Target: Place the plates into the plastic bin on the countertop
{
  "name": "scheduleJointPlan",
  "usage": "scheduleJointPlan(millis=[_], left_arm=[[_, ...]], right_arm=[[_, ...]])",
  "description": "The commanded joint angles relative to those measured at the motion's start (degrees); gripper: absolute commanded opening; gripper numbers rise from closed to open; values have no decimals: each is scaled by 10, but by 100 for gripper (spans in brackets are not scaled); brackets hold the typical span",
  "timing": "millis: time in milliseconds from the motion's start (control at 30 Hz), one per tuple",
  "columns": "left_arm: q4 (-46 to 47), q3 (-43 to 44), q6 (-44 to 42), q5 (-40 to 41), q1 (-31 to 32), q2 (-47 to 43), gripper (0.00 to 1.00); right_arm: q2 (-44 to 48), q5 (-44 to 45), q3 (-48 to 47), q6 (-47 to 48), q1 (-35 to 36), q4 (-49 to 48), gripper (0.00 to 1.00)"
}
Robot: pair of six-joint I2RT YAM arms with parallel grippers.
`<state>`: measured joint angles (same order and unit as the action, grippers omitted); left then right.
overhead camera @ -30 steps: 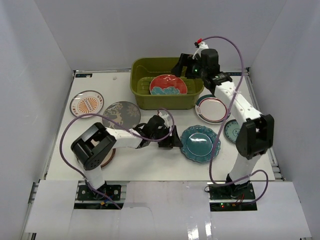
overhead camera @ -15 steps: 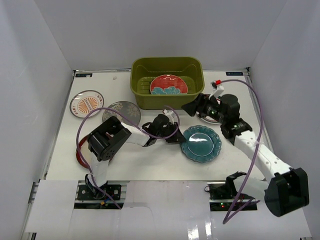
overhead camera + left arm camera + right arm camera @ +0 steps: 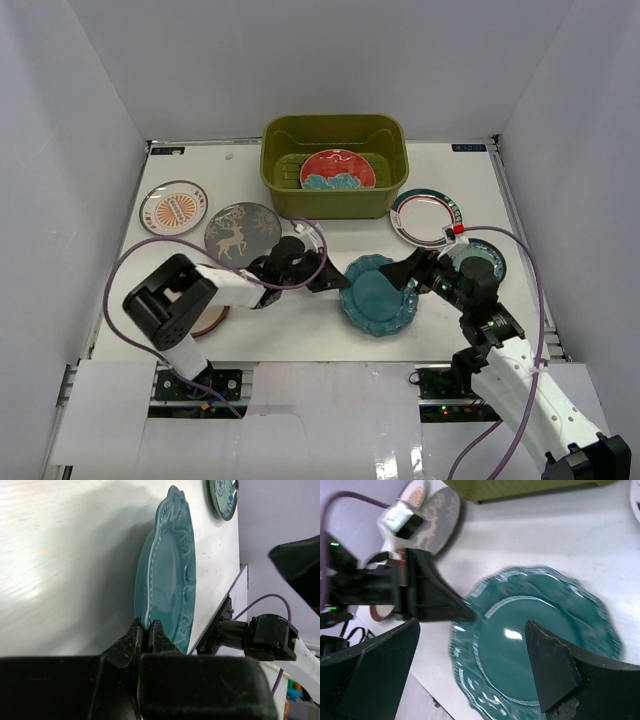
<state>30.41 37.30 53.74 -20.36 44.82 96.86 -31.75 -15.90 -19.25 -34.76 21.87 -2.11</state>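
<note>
Our left gripper (image 3: 325, 281) is clamped on the left rim of the teal scalloped plate (image 3: 378, 296), pinched thin over the edge so that this side tips up off the countertop (image 3: 300, 330). The left wrist view shows the plate at a steep slant with shadow beneath it. We take the tilt to be the purpose of the grip, since a plate lying flat gives nothing to get under.

Out to this gripper's left, well apart from it, the white-orange sunburst plate (image 3: 173, 208) and the grey plate (image 3: 243, 230) lie flat. The cream plate with the dark red rim (image 3: 212, 322) is half hidden under the left arm. Ahead of the gripper, past the plate it holds, stands the plastic bin (image 3: 330, 205), and the red plate (image 3: 337, 170) already lies inside it.

Just right of the raised plate, our right gripper (image 3: 405, 274) hangs over its far side. Its fingers (image 3: 380, 665) are spread wide and grip nothing. We judge it is placed there to take or steady the lifted plate, though that is only our reading.

Further right of it, the white green-ringed plate (image 3: 425, 217) and the small teal plate (image 3: 478, 262) rest on the countertop. The small one lies close beside the right wrist.

With only a thin rim pinch holding it, the tilted plate could slip before the second gripper has it.
</note>
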Motion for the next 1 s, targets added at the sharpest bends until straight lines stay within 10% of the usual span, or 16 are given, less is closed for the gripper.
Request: scheduleJointPlan(millis=[0, 333, 600, 833, 967], left_arm=[[-1, -51, 2, -25, -37, -110, 0], [32, -130, 66, -105, -116, -304, 0], [97, -134, 101, -154, -128, -308, 0], [1, -93, 47, -140, -130, -344, 3], [-117, -48, -26, -104, -130, -383, 43]], right_arm=[[16, 35, 10, -9, -2, 38, 90], [-30, 46, 30, -21, -7, 33, 90], [-95, -111, 37, -56, -7, -91, 99], [-99, -156, 44, -129, -7, -166, 25], [-98, -158, 30, -151, -7, -182, 8]])
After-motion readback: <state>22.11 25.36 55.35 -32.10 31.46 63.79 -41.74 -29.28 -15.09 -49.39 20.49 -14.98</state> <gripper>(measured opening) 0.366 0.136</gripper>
